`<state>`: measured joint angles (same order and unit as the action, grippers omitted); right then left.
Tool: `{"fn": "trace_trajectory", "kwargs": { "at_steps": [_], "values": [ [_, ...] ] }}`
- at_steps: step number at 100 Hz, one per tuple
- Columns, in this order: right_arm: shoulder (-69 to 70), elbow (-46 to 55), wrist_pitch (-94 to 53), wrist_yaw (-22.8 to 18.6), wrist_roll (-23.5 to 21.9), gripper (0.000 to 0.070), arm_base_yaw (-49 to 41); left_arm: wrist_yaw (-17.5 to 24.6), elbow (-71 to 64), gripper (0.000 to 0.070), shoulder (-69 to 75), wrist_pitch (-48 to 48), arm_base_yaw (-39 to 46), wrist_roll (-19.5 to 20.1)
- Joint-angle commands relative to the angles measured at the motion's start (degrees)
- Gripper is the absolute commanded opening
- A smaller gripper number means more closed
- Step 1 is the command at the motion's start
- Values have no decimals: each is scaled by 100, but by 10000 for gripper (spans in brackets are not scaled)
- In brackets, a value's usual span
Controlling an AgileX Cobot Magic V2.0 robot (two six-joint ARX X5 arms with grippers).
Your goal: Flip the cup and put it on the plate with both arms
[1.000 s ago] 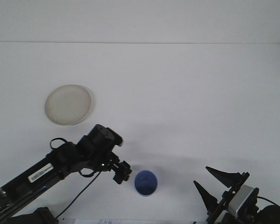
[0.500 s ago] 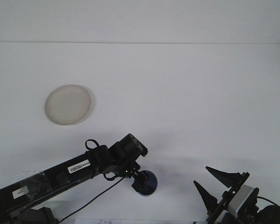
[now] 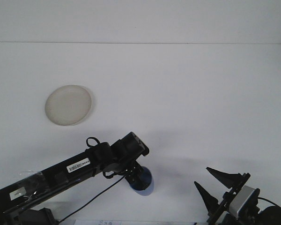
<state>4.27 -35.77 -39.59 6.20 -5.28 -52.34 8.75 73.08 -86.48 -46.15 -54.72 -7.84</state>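
Observation:
A blue cup [image 3: 146, 184] lies tilted near the table's front edge, its body partly hidden behind my left gripper [image 3: 138, 177]. The left gripper covers the cup's upper left side and appears shut on it. A round cream plate [image 3: 68, 105] rests flat on the table at the left, well away from the cup. My right gripper [image 3: 216, 183] stands open at the bottom right, its two black pointed fingers spread and holding nothing, to the right of the cup.
The white table [image 3: 187, 103] stretches back to a pale wall. The left arm [image 3: 61, 173] runs diagonally from the bottom left corner towards the cup, with a black cable looping under it.
Over the last second the left gripper moved right onto the cup. In the last half second the cup has tipped and shifted slightly. The right arm has not moved.

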Motion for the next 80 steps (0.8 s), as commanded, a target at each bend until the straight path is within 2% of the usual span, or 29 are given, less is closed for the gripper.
{"fn": "trace_trajectory", "kwargs": {
  "at_steps": [1, 18, 27, 48, 56, 66, 80],
  "values": [
    [0, -15, 42, 4, -66, 399, -57, -240, 448, 10, -44, -256, 81, 407],
    [0, -15, 42, 4, -66, 399, -57, -1167, 1576, 8, -11, -1108, 922, 1038],
    [0, -15, 42, 4, -66, 399, -57, -1414, 2033, 7, -11, -1248, 1648, 1246],
    [-2, -15, 42, -9, -66, 399, -57, -1432, 2391, 7, -46, -673, 3875, 1340],
    [-2, -15, 42, -9, -66, 399, -57, -1429, 2391, 7, -203, -466, 4677, 1228],
    [0, -15, 42, -7, -66, 399, -57, -1429, 2391, 7, -535, -380, 5289, 1165],
    [0, -15, 39, -7, -66, 399, -57, -1429, 2393, 7, -1075, -114, 5676, 1167]
  ]
}}
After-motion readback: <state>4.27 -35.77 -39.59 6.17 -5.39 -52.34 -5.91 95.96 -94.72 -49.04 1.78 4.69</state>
